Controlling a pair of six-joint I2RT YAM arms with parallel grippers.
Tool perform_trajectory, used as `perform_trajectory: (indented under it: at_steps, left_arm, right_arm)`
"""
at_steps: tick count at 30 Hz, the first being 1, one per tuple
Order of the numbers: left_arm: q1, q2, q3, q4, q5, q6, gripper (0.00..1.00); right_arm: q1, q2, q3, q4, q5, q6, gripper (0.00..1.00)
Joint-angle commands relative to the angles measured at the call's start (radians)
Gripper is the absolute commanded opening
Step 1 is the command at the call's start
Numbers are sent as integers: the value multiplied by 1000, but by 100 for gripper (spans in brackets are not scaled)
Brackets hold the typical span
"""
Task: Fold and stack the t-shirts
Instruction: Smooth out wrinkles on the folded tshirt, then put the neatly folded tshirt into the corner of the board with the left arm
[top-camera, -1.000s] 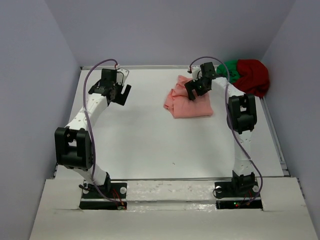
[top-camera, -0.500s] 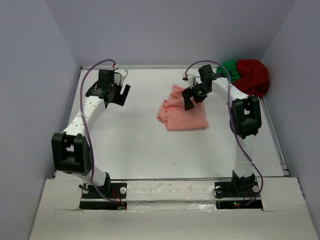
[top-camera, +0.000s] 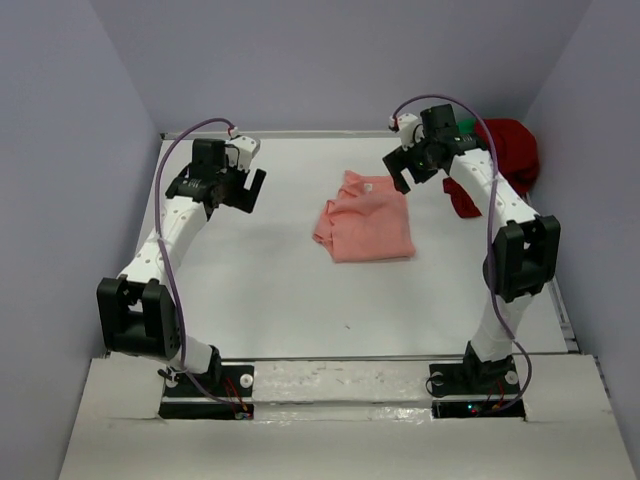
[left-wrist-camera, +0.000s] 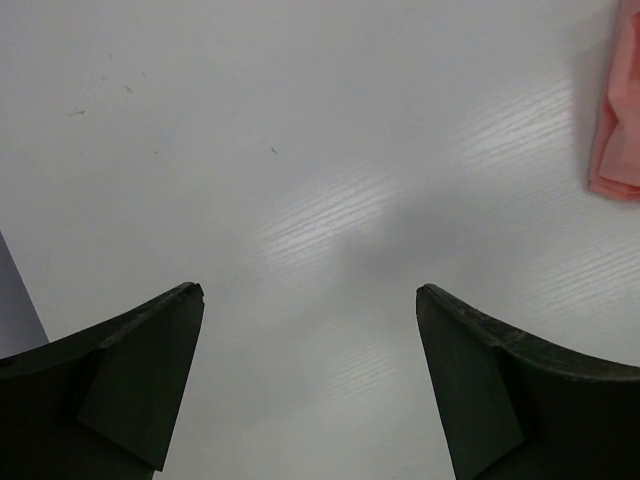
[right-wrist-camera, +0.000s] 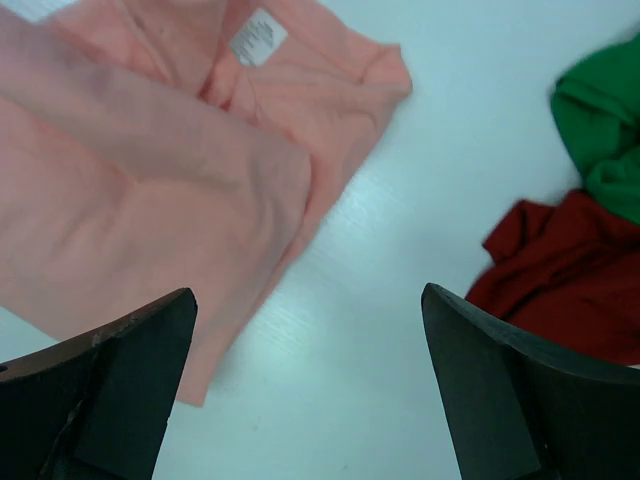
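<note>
While left gripper (left-wrist-camera: 310, 290) and right gripper (right-wrist-camera: 310, 292) stand apart, the folded pink shirt (top-camera: 365, 222) lies mid-frame, neck tag (top-camera: 370, 186) toward the upper edge. Outline near-square; long axis indeterminate.

Wht table (top-camera: 280, 275), gry walls (top-camera: 340, 60)

Loosely folded pink shirt (top-camera: 365, 220); crumpled red-green shirt pile (top-camera: 508, 150)
</note>
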Motion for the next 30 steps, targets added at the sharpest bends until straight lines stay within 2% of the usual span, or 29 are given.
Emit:
perform_trajectory:
  at_steps: [1,3,7,15,23,27,30]
  left_arm:
    - [5,-79,-59,27,137,-7,99]
    - [5,-82,-76,32,182,-11,99]
    - [5,-77,-105,50,247,-6,99]
    - [0,30,-73,30,376,-35,99]
    - [-60,159,-27,29,439,-75,99]
    - [-98,249,36,6,560,-90,99]
    - [-110,328,96,-22,634,-93,99]
  right_arm:
    - [-23,-106,-199,3,47,4,100]
    - [-23,-198,-340,22,-81,-28,100]
    - [-13,-289,-434,-27,-194,-73,100]
    - [-4,-284,-490,-77,-154,-117,100]
    - [-4,-209,-439,-43,-83,-68,100]
    - [-4,-188,-390,-40,-83,-48,100]
    - [-4,-155,-390,-12,-28,-33,100]
